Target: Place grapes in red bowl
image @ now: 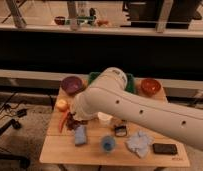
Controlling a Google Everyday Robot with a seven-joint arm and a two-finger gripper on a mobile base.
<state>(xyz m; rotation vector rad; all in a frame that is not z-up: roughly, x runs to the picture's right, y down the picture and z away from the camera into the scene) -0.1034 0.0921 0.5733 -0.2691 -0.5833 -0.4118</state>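
The grapes, a dark reddish-purple bunch, hang at the end of my white arm over the left side of the wooden table. My gripper sits just above them, largely hidden by the arm's wrist, and the bunch has stayed with it as it moved. The red bowl stands at the table's back right corner, far to the right of the gripper, with nothing showing inside. My thick forearm crosses the table from the right.
The purple bowl is at back left and the green tray at back centre, mostly behind my arm. The carrot and a yellow fruit are beside the gripper. A blue packet, blue cup, white cup, white cloth and black object lie on the table.
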